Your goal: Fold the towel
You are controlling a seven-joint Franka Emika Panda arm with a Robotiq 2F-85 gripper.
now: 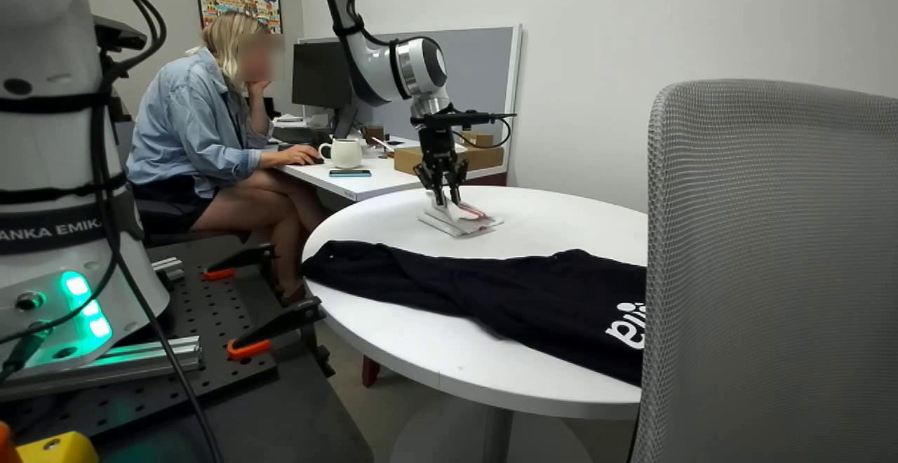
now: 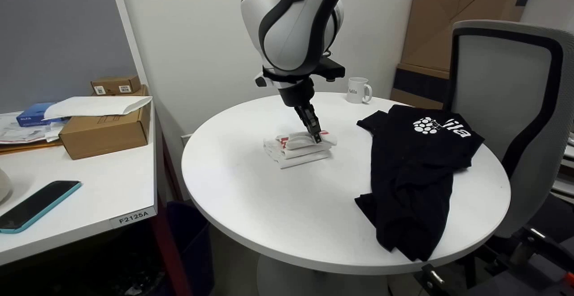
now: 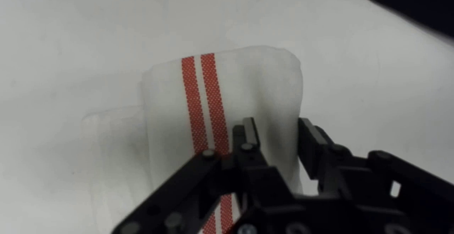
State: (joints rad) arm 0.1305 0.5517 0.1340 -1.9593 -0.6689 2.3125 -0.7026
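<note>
The gripper [image 3: 277,134] is spread apart over the towel [image 3: 172,120] and should be lifted straight up, so no fold is pulled.

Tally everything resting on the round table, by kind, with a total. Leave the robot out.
Striped towel: 1
Dark garment with white lettering: 1
White mug: 1
Total: 3

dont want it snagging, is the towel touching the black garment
Apart. In both exterior views, a strip of white tabletop shows between the towel and the black garment.
</note>
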